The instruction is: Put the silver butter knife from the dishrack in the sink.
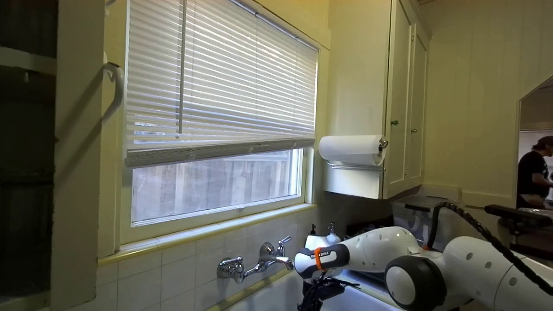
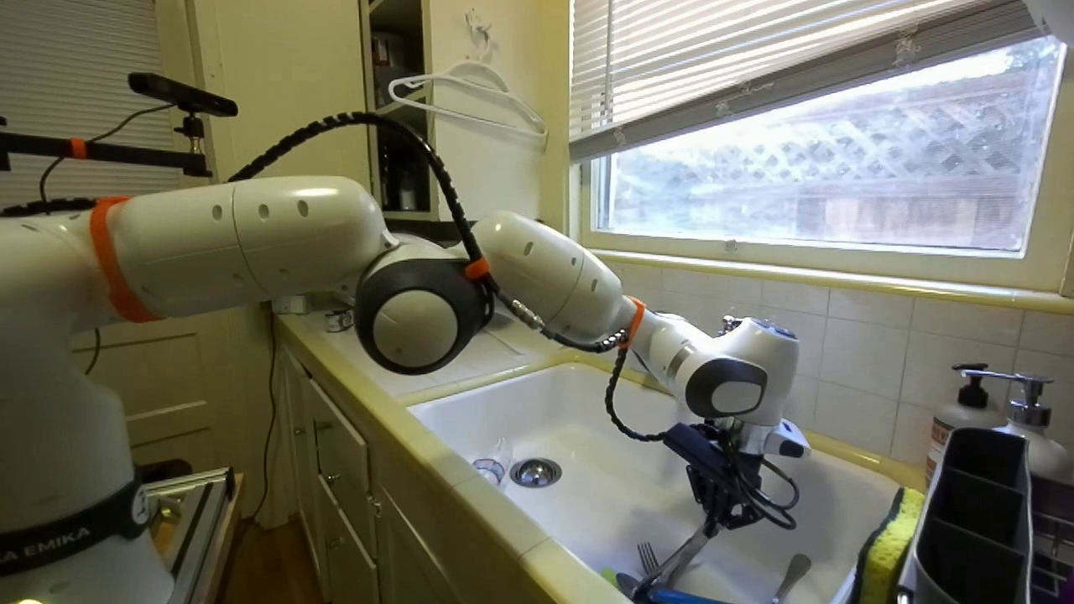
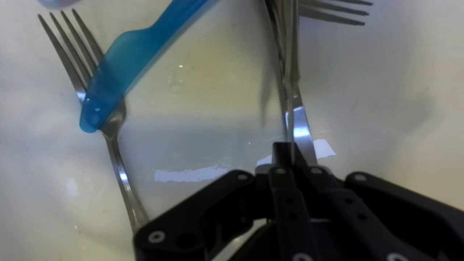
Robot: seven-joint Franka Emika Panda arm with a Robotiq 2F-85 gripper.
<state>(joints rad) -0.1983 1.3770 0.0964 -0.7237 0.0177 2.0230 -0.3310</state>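
Observation:
My gripper (image 2: pixel 723 518) is low inside the pale sink (image 2: pixel 600 499). In the wrist view its fingers (image 3: pixel 293 154) are shut on a thin silver butter knife (image 3: pixel 289 72), seen nearly edge-on. The knife (image 2: pixel 684 554) slants down from the fingertips in an exterior view. Its lower end is over or among other cutlery; whether it touches the basin I cannot tell. Another flat silver piece (image 3: pixel 301 125) lies behind it. The dishrack (image 2: pixel 969 512), with dark compartments, stands at the sink's right edge in that exterior view. In an exterior view the gripper (image 1: pixel 317 296) is cut off by the bottom edge.
A fork (image 3: pixel 116 123) lies in the sink under a blue plastic knife (image 3: pixel 123 69). Another fork (image 3: pixel 333 11) is partly seen. A clear object (image 2: pixel 495 461) lies by the drain (image 2: pixel 535 472). A yellow sponge (image 2: pixel 891 537), soap bottle (image 2: pixel 956 419) and chrome tap (image 1: pixel 259 261) border the sink.

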